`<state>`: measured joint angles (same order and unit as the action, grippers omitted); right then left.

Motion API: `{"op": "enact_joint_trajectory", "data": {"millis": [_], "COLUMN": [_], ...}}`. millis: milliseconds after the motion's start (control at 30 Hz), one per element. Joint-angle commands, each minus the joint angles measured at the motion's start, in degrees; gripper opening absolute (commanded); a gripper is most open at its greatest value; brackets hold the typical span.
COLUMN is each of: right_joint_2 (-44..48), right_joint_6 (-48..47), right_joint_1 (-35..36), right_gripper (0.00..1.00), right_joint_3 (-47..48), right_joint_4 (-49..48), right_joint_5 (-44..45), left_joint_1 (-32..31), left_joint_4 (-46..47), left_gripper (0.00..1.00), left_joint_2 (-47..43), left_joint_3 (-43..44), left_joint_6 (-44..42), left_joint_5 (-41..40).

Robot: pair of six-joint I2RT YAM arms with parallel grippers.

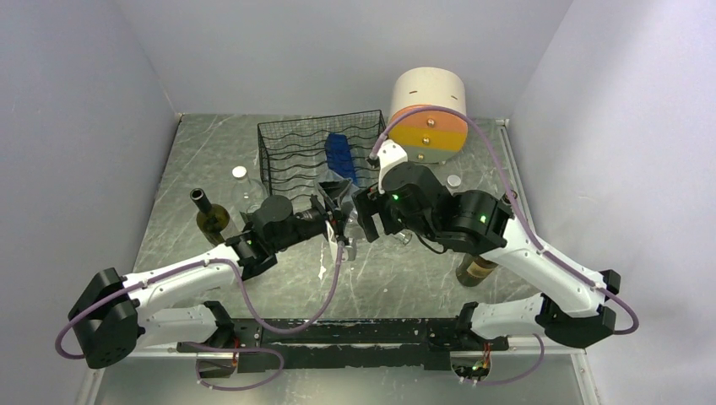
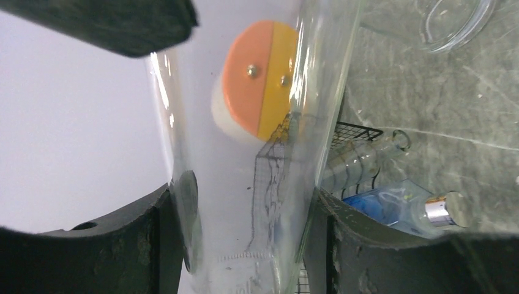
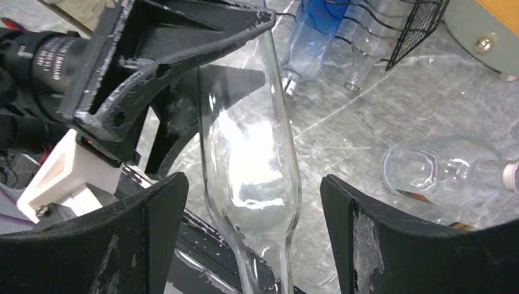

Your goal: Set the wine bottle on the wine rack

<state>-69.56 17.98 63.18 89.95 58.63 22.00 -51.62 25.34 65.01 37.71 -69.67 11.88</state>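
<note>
A: L gripper (image 2: 245, 236)?
B: We see it clamped on the clear wine bottle (image 2: 238, 153), glass tight btwn both fingers.
A: R gripper (image 3: 254, 223)?
B: Spread wide around the same bottle, gaps each side, no contact we can see.
A: wine rack (image 1: 304, 152)?
B: Just past both grippers' fingertips, w/ a blue bottle (image 1: 341, 156) lying in it. We put the held bottle outside it, on the near side.
</note>
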Motion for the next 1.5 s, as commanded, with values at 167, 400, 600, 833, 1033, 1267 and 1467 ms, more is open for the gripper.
{"op": "enact_joint_trajectory", "data": {"millis": [167,400,600,833,1033,1267,1467], "right_joint_2": [-0.2,-0.3,-0.6,0.4,2.7,5.4,7.5], "right_joint_6": [-1.0,-0.3,-0.2,-0.7,-0.2,2.2,4.4], "right_joint_1": [-2.4,-4.2,-4.6,-5.0,-5.2,-5.2,-5.3], "right_gripper": [0.78,0.64,0.44,0.00,0.00,0.00,0.00], "right_joint_3": [-4.8,-6.7,-7.9,-8.8,-9.8,-11.3,-14.0], "right_joint_4": [0.1,-3.1,-4.0,-6.0,-9.5,-12.6,-15.9], "right_joint_5": [-4.0,-3.0,-2.3,-1.8,0.7,5.7,8.9], "left_joint_1": [-0.4,-0.3,-0.4,-0.4,-0.4,-0.4,-0.3], "left_joint_4": [9.3,8.2,8.3,11.6,14.6,12.8,11.4], "left_gripper": [0.07,0.07,0.11,0.42,0.97,0.97,0.97], "left_joint_2": [-1.7,-1.9,-2.3,-2.6,-1.7,-3.5,-4.9], "left_joint_3": [-0.1,0.0,-0.1,-1.7,-3.1,-4.0,-1.4], "left_joint_6": [-6.2,-6.0,-4.5,-1.9,3.1,13.5,33.1], "left_joint_5": [-0.5,-0.7,-1.0,-1.1,-4.1,-4.8,-15.6]}}
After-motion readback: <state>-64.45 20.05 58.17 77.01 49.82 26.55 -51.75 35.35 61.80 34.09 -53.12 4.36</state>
